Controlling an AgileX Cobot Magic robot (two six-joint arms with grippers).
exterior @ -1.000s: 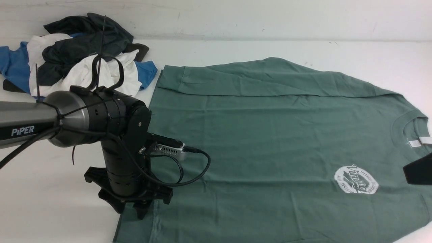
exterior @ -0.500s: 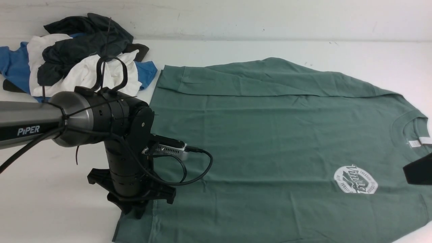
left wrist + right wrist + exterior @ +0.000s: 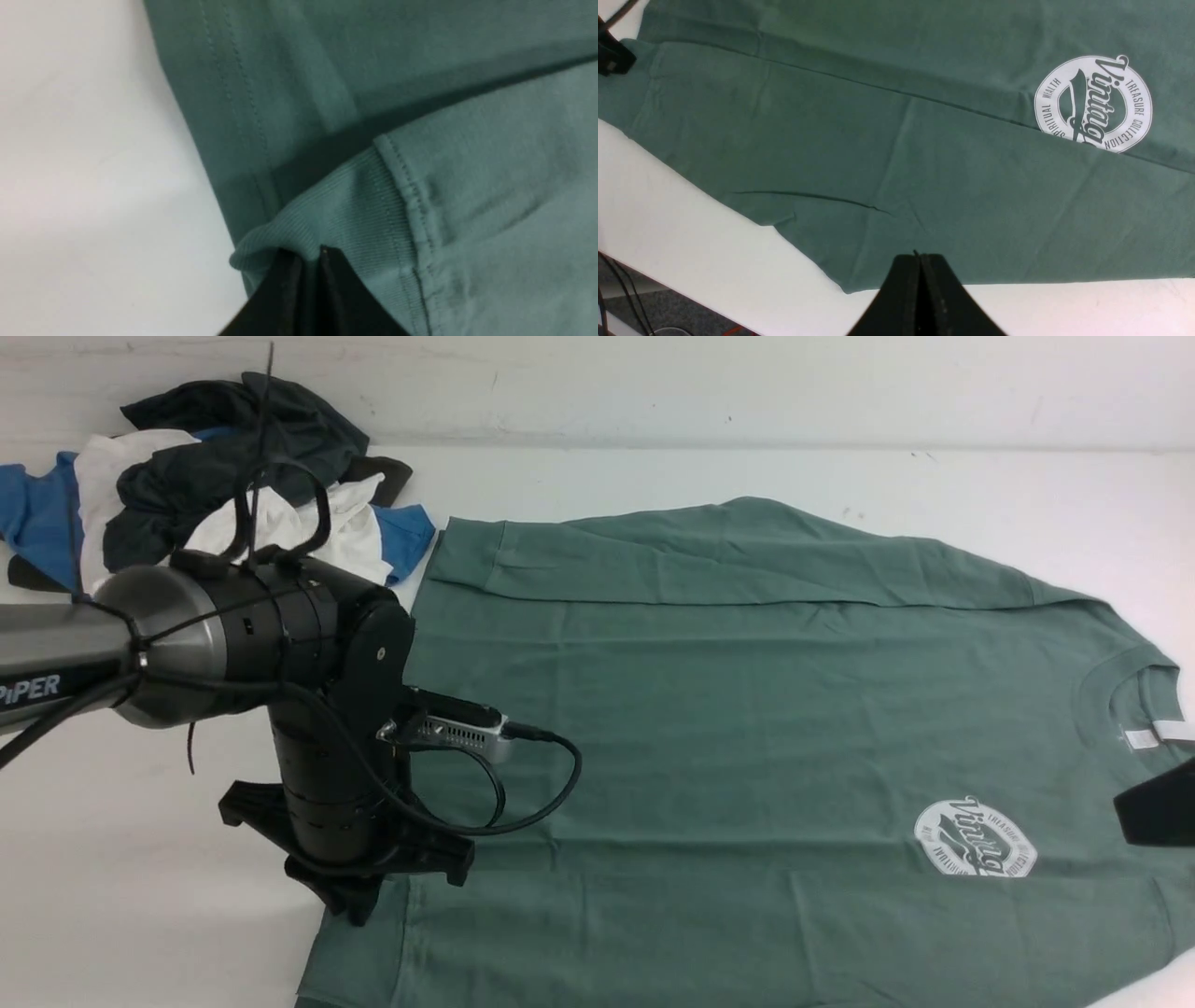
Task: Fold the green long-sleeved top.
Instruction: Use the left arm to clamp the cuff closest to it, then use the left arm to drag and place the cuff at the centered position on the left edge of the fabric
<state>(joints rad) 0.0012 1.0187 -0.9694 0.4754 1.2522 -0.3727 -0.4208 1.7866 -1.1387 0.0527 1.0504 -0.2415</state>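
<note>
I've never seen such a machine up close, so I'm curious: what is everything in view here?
green long-sleeved top: one, sage green, spread flat over the table's middle and right
round logo: one, white, on the top's chest
neck tags: two, white, inside the collar, far right
heap of clothes: one, white, blue and dark, back left
table: one, white, under everything
left arm: one, grey and black, reaching in from the left
left claw: one, black, shut on the top's ribbed cuff
right claw: one, black, shut, empty, by the top's near edge
</note>
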